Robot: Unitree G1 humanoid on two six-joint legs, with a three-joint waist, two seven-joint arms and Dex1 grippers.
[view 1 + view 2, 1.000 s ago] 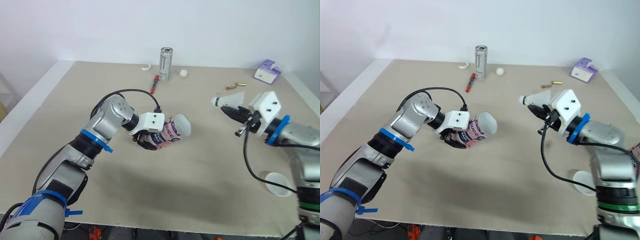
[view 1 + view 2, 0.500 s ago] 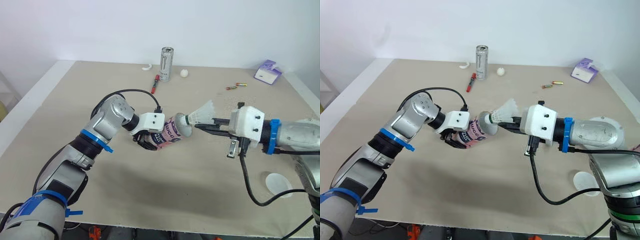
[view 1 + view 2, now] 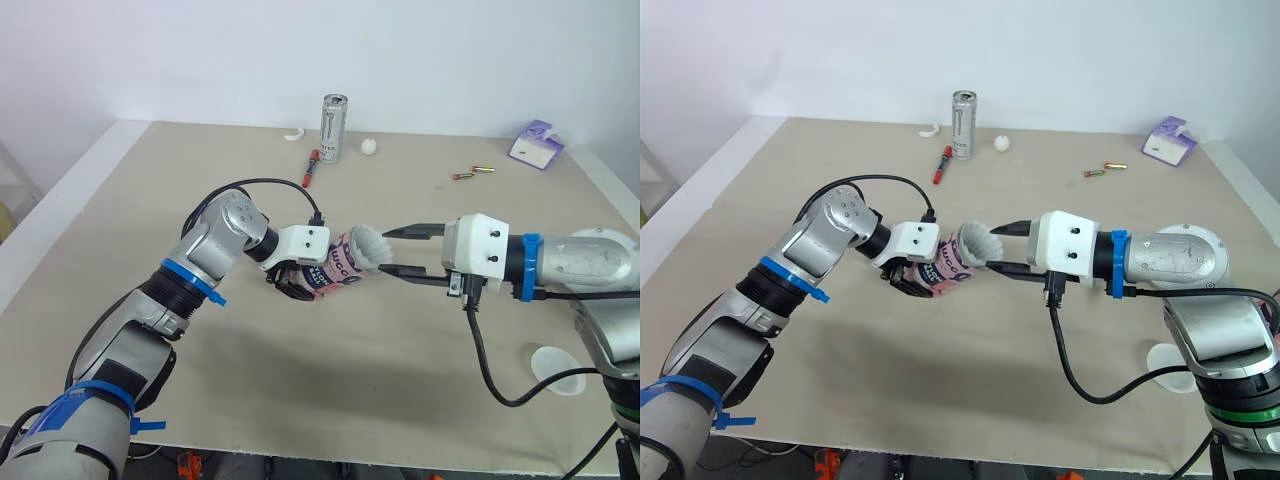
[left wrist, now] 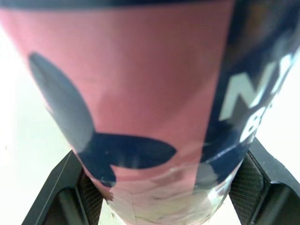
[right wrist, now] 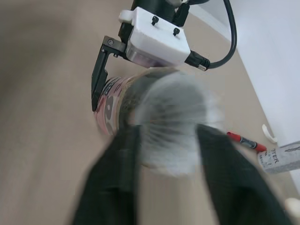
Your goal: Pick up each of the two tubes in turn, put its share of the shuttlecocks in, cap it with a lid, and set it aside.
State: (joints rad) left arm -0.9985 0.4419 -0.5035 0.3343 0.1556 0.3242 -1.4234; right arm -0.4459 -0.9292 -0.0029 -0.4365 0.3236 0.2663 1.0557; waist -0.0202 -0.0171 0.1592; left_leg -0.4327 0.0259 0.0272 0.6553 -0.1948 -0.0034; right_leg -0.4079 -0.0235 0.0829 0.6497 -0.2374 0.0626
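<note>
The pink tube [image 3: 338,268] with dark lettering is held off the surface [image 3: 300,400], lying almost level with its open mouth turned toward the robot's right. A white shuttlecock [image 3: 368,248] sits in that mouth, feathers fanning outward, its head hidden inside. The left end effector [image 3: 300,283] is clenched on the tube's closed end; in the left wrist view both black fingers [image 4: 71,187] press against opposite sides of the pink wall.

The right end effector [image 3: 389,251] is released, its two fingers spread wide apart. They point at the tube's mouth, one on either side of the feathers. Whether they touch the feathers cannot be told.

A round white lid [image 3: 558,368] lies flat on the surface near the front right edge, below the right arm, with a black cable crossing over it.

At the far edge of the surface stands a silver can [image 3: 332,128], upright. Just in front of it lies a red marker [image 3: 311,167]. A small white ball [image 3: 369,147] lies beside the can on the right, and a curved white scrap [image 3: 291,135] on the left. Further right lie two small batteries [image 3: 470,173] and a purple packet [image 3: 533,143].
</note>
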